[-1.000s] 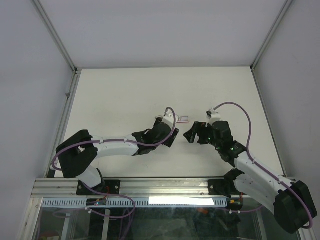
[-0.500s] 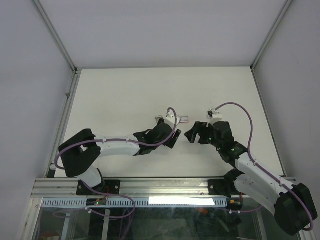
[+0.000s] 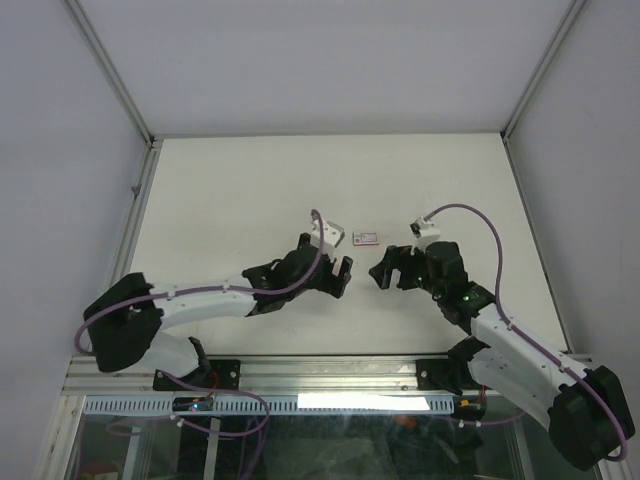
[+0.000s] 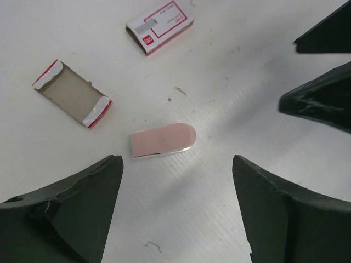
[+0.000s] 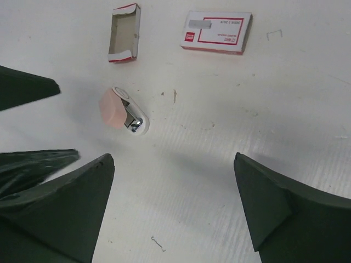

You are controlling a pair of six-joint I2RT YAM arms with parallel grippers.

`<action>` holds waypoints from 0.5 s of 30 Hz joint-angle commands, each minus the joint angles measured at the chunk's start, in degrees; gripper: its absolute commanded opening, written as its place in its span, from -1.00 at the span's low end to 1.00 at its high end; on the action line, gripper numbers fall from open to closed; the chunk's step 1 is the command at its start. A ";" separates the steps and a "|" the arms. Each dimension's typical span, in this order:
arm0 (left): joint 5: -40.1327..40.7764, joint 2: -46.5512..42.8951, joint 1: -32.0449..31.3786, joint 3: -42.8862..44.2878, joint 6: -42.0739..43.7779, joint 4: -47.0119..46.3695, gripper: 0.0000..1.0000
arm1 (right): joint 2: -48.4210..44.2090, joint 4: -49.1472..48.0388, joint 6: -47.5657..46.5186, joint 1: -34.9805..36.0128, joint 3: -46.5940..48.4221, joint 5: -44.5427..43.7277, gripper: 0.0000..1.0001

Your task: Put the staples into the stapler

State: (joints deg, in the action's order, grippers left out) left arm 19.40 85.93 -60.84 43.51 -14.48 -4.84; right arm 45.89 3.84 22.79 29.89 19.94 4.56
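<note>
The stapler (image 4: 163, 141) lies shut on the table, pink half up, just beyond my open left gripper (image 4: 175, 162) and touching neither finger. In the right wrist view the stapler (image 5: 123, 109) shows its metal end, ahead and left of my open right gripper (image 5: 173, 159). The red-and-white staples box (image 4: 160, 27) lies farther off, also seen as the box (image 5: 216, 32) and from above as the box (image 3: 365, 238). An open cardboard tray (image 4: 71, 93) lies beside it. From above, the left gripper (image 3: 342, 272) and right gripper (image 3: 382, 268) face each other closely.
Single loose staples (image 4: 153, 246) lie on the white table (image 3: 230, 190), including one staple (image 5: 158, 244) between the right fingers and another staple (image 5: 274, 34) by the box. The right gripper's fingers (image 4: 321, 101) reach into the left wrist view. Metal rails (image 3: 135, 230) edge the table.
My left arm has risen a little and stretched out, its wrist shifting a little left and nearer. The staples box shows more plainly beyond it. The right arm has hardly moved.
</note>
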 commanded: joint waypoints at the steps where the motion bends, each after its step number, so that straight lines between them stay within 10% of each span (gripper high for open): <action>1: -8.35 -13.30 5.22 -4.14 -7.66 -2.52 0.73 | 3.64 -4.34 -7.60 0.33 4.48 9.47 0.87; 15: -31.92 -23.45 25.62 -17.03 -26.92 -7.58 0.82 | 30.73 -10.48 -20.60 13.03 18.09 2.99 0.86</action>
State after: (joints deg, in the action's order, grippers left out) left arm -5.91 65.14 -36.84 26.89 -35.51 -7.33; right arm 72.07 -2.81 8.16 41.36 33.85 11.46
